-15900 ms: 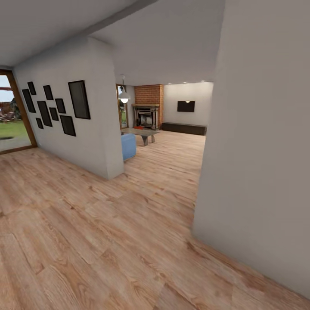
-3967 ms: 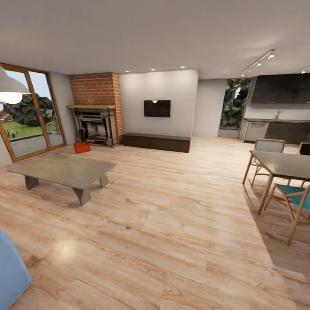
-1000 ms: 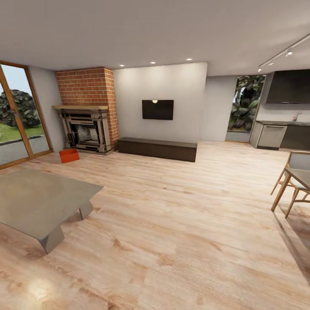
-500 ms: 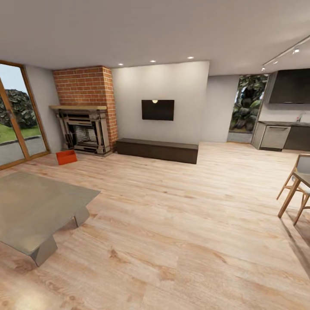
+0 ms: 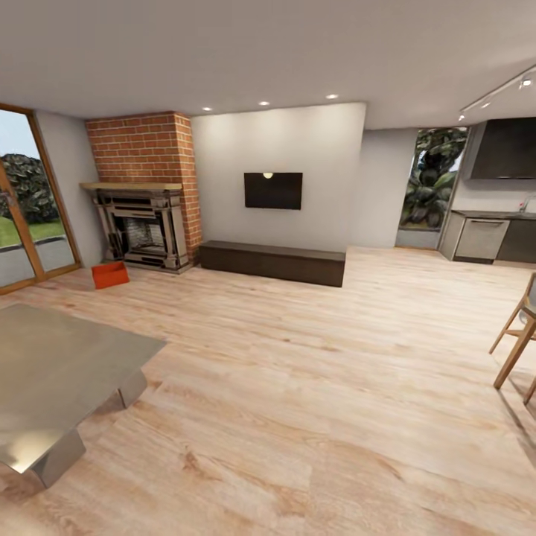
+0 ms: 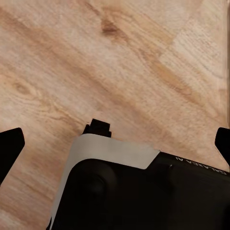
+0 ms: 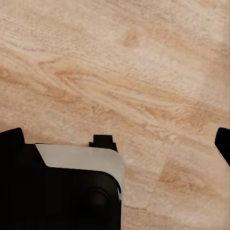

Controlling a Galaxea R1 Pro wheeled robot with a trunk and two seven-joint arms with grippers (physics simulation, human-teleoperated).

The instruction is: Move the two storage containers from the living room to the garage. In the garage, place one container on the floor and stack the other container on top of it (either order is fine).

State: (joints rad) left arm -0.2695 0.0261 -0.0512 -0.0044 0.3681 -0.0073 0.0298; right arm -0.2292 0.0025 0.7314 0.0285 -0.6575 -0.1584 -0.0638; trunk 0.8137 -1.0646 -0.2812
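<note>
One orange-red bin [image 5: 110,275] sits on the wood floor [image 5: 313,387] just in front of the fireplace [image 5: 144,229], at its window side. A dark bench [image 5: 272,261] runs along the wall beside the fireplace, under the TV [image 5: 273,190]. A grey table [image 5: 52,380] stands nearer. Both the left gripper [image 6: 115,143] and the right gripper [image 7: 120,139] hang spread apart over bare planks.

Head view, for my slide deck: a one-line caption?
Orange-red storage container on the wood floor beside the brick fireplace.
</note>
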